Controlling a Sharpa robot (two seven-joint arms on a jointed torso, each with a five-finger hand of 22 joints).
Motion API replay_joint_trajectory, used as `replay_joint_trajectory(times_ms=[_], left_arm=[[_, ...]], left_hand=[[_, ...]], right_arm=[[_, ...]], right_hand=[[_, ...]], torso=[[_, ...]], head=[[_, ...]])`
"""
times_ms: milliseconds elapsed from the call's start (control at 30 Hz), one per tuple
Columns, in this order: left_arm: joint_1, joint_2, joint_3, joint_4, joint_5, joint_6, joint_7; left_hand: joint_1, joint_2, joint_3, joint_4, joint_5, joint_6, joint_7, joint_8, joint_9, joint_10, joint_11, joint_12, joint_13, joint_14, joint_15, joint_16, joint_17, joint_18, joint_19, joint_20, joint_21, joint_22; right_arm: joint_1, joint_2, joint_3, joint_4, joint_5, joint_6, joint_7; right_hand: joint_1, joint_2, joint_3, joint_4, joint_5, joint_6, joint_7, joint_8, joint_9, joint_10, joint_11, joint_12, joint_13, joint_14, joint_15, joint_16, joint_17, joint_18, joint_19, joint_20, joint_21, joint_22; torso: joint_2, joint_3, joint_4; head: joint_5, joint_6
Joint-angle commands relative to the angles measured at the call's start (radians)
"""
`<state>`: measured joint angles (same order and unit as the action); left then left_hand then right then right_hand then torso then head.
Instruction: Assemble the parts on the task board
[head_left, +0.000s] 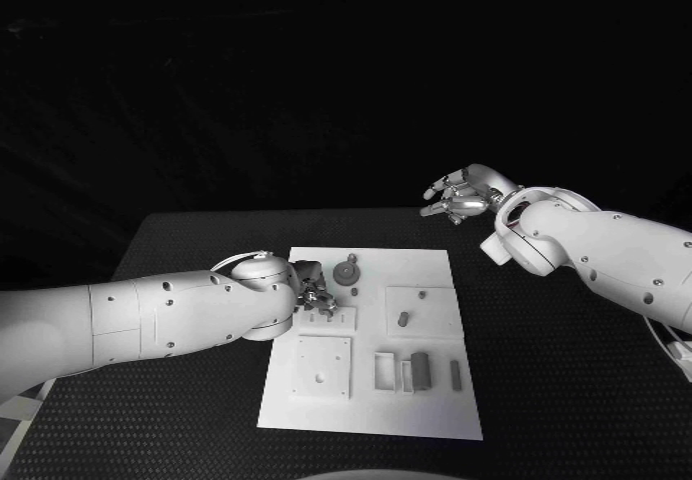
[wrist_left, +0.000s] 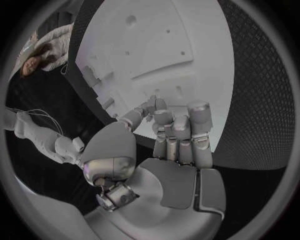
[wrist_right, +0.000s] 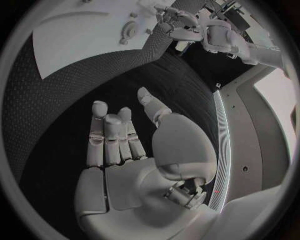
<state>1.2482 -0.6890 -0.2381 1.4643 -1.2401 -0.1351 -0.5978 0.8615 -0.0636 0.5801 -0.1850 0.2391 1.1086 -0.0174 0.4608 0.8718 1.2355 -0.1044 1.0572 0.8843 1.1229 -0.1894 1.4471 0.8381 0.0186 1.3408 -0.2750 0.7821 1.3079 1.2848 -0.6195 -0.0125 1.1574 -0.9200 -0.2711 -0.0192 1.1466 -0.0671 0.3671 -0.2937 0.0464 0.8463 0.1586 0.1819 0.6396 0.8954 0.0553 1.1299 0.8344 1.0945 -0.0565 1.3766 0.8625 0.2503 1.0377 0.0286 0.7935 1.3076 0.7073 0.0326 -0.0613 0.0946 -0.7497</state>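
Left hand (head_left: 313, 292) over the left-middle of the white flat task board (head_left: 433, 268), fingers curled together; whether it holds anything, cannot tell. Small grey parts (head_left: 420, 367) lie on the board. Right hand (head_left: 462, 197) raised beyond the black table (head_left: 577, 400), fingers spread, empty.

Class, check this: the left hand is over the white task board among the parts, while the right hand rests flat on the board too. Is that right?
Not quite. The left hand is over the task board, but the right hand is not on it: the head view shows it raised, open and empty, off the board beyond its far right corner, by the table's far edge.
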Motion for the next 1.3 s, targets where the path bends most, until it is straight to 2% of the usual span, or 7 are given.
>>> replay_joint_trajectory(times_ms=[33,333,500,600,800,1100,1300], left_arm=[[-0.003,0.002,0.000,0.006,-0.008,-0.050,0.013],[-0.012,0.001,0.000,0.024,-0.102,-0.067,0.004],[-0.016,-0.001,0.000,0.033,-0.116,-0.065,-0.003],[-0.019,-0.003,0.000,0.038,-0.129,-0.070,-0.013],[-0.025,-0.010,0.000,0.035,-0.124,-0.077,-0.018],[-0.044,-0.011,0.000,0.025,-0.112,-0.089,-0.022],[-0.055,-0.010,0.000,0.019,-0.107,-0.097,-0.020]], left_hand=[[0.061,0.056,0.034,-0.024,0.004,0.031,0.015,0.010,0.008,0.002,-0.007,0.005,0.000,0.025,-0.023,0.005,-0.001,0.064,0.010,-0.002,0.007,0.017],[0.061,0.053,0.039,-0.012,0.011,0.038,0.007,0.036,0.018,0.014,-0.014,0.010,0.000,0.034,-0.030,0.011,0.001,0.066,0.019,-0.003,0.012,0.018],[0.058,0.053,0.040,-0.007,0.015,0.042,0.003,0.050,0.022,0.021,-0.018,0.013,0.000,0.040,-0.034,0.014,0.002,0.067,0.025,-0.003,0.016,0.019],[0.056,0.054,0.041,-0.004,0.017,0.043,0.001,0.057,0.024,0.024,-0.020,0.014,0.001,0.042,-0.035,0.016,0.003,0.067,0.028,-0.003,0.018,0.019],[0.054,0.056,0.043,-0.002,0.021,0.043,-0.002,0.064,0.026,0.028,-0.022,0.016,0.000,0.047,-0.038,0.018,0.004,0.069,0.032,-0.004,0.021,0.019],[0.051,0.058,0.044,0.000,0.023,0.044,-0.003,0.071,0.027,0.032,-0.024,0.018,0.001,0.050,-0.040,0.020,0.005,0.070,0.035,-0.004,0.024,0.019],[0.050,0.060,0.044,0.001,0.024,0.044,-0.004,0.074,0.027,0.033,-0.025,0.019,0.001,0.051,-0.040,0.021,0.006,0.071,0.036,-0.004,0.025,0.019]], right_arm=[[0.000,-0.001,0.001,0.000,0.002,0.008,0.003],[0.000,-0.003,0.001,-0.001,0.001,0.009,0.002],[0.000,-0.003,0.001,-0.001,0.001,0.010,0.002],[0.000,-0.003,0.001,-0.002,0.001,0.010,0.002],[0.000,-0.003,0.001,-0.004,0.001,0.010,0.002],[-0.001,-0.002,0.001,-0.005,0.001,0.011,0.002],[-0.001,-0.003,0.001,-0.004,0.001,0.012,0.002]], right_hand=[[-0.004,0.008,-0.003,0.000,0.002,-0.001,0.005,-0.002,0.000,-0.006,-0.003,0.006,-0.002,-0.010,0.000,0.004,-0.002,0.011,-0.001,0.006,-0.005,0.006],[-0.004,0.008,-0.003,0.000,0.002,-0.002,0.005,-0.002,0.000,-0.006,-0.004,0.007,-0.002,-0.010,0.000,0.004,-0.002,0.011,0.000,0.005,-0.005,0.007],[-0.003,0.008,-0.003,0.000,0.002,-0.001,0.005,-0.002,0.000,-0.006,-0.004,0.007,-0.002,-0.010,0.000,0.004,-0.002,0.011,-0.001,0.005,-0.005,0.007],[-0.003,0.008,-0.003,0.000,0.002,-0.001,0.005,-0.002,0.000,-0.006,-0.004,0.007,-0.002,-0.010,0.000,0.004,-0.002,0.011,-0.001,0.005,-0.005,0.007],[-0.003,0.008,-0.003,0.000,0.002,-0.001,0.005,-0.002,0.000,-0.006,-0.004,0.007,-0.003,-0.010,0.000,0.004,-0.002,0.011,-0.001,0.005,-0.005,0.007],[-0.003,0.008,-0.003,0.000,0.002,-0.001,0.005,-0.002,0.000,-0.006,-0.004,0.007,-0.003,-0.010,0.000,0.004,-0.002,0.011,0.000,0.005,-0.005,0.007],[-0.003,0.008,-0.003,0.000,0.002,-0.001,0.005,-0.002,0.000,-0.006,-0.004,0.007,-0.003,-0.010,0.000,0.005,-0.002,0.011,0.000,0.005,-0.005,0.007]], torso=[[0.000,0.0005,-0.0015],[0.000,-0.0002,-0.0007],[0.000,0.0010,-0.0018],[0.001,-0.0001,-0.0016],[0.000,-0.0001,-0.0003],[0.000,-0.0020,-0.0017],[0.001,-0.0018,-0.0018]], head=[[0.003,-0.001],[0.007,-0.001],[0.008,-0.004],[0.009,-0.006],[0.017,-0.009],[0.017,-0.013],[0.015,-0.016]])
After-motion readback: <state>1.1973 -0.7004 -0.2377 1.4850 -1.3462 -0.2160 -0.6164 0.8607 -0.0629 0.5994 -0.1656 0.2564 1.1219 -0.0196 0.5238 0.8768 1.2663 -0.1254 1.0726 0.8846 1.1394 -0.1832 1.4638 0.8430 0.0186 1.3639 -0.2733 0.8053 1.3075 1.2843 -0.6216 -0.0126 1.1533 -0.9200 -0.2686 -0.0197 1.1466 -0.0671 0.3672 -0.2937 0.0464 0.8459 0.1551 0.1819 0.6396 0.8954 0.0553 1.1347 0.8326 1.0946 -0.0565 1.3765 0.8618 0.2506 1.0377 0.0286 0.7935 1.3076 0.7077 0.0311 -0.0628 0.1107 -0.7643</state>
